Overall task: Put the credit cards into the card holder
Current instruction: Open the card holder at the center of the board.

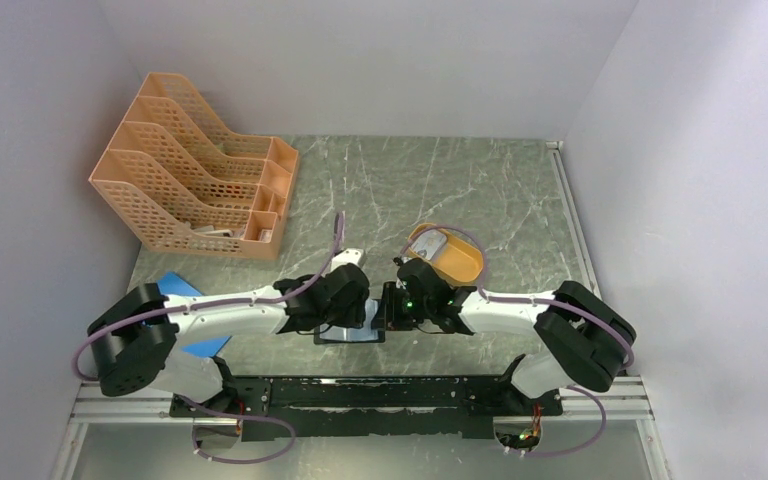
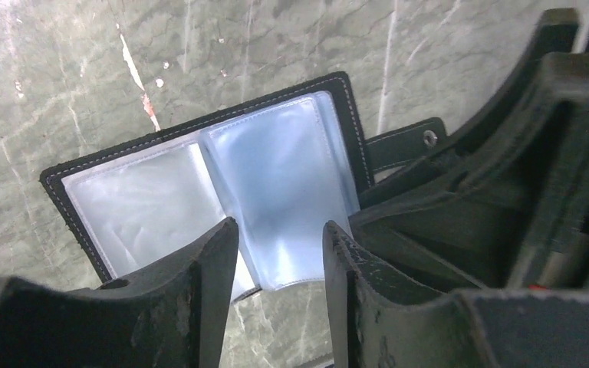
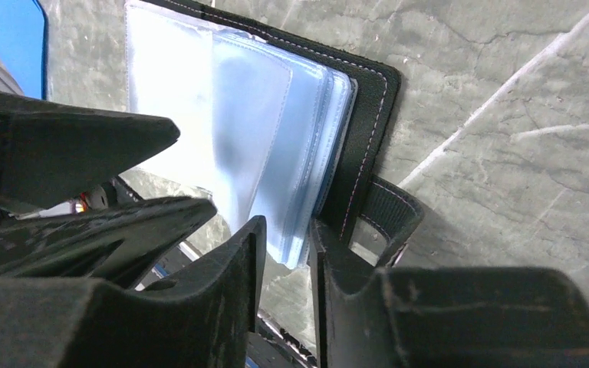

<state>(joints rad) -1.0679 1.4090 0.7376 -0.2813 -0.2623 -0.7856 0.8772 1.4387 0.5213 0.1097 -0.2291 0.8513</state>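
Far left: an orange file rack stands well beyond the left claw, out of play.
Blue sheet: it lies flat under the left arm, behind that claw.
Left claw: it hangs low over the near edge of the card holder, fingers apart and gripping nothing. The clear pockets show through the gap.
Card holder: it lies open on the table between the two claws, right under both, pockets facing up. No card shows in them.
Snap tab: it sticks out on the right claw's side, just beside its outer finger.
Right claw: its fingers are drawn narrow with the corner of the clear sleeves between them. I cannot tell if they actually pinch.
Cards: one pale card seems to rest in the orange tray, just beyond the right claw.
Step in hand: by my guess, holding the book open and readying a pocket, with no card picked up yet.
Next move: one claw must keep a sleeve parted while the other fetches a card and slides it in edge first.
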